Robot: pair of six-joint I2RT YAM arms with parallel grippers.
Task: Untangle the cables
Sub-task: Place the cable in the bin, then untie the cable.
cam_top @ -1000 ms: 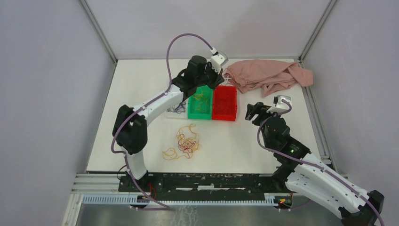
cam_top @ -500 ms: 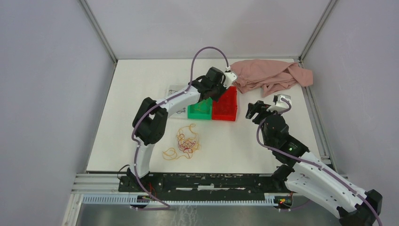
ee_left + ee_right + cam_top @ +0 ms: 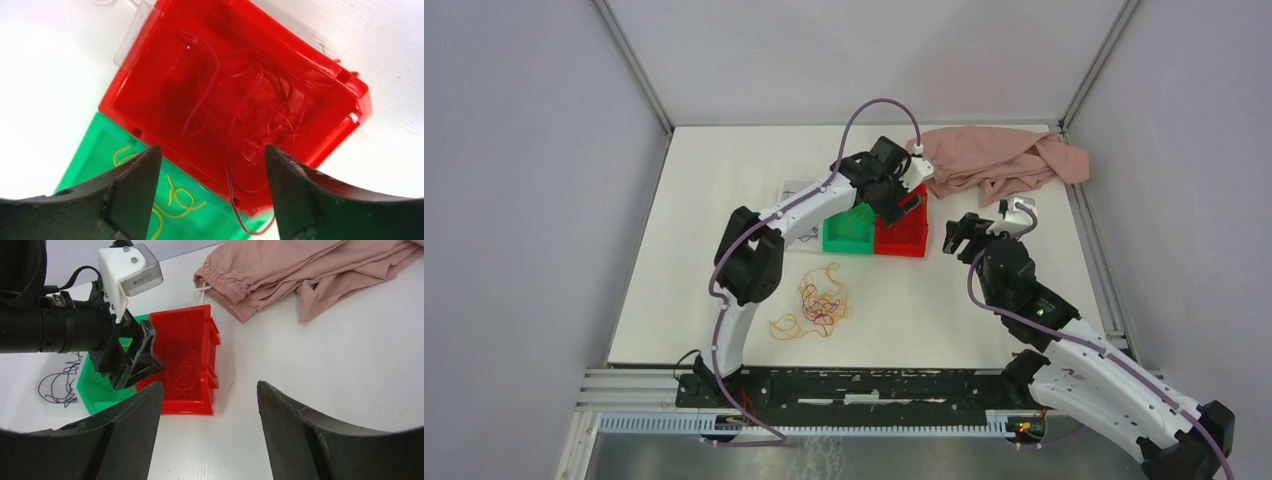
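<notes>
Red and orange cables lie tangled near the table's front edge in the top view, well apart from both arms, while the left gripper hovers over the red bin mid-table. Its wrist view shows the jaws spread wide and empty above red strands. One strand trails over the rim and would likely snag and spill if the arm pulls away low. The right wrist view shows the right gripper equally spread, holding nothing.
</notes>
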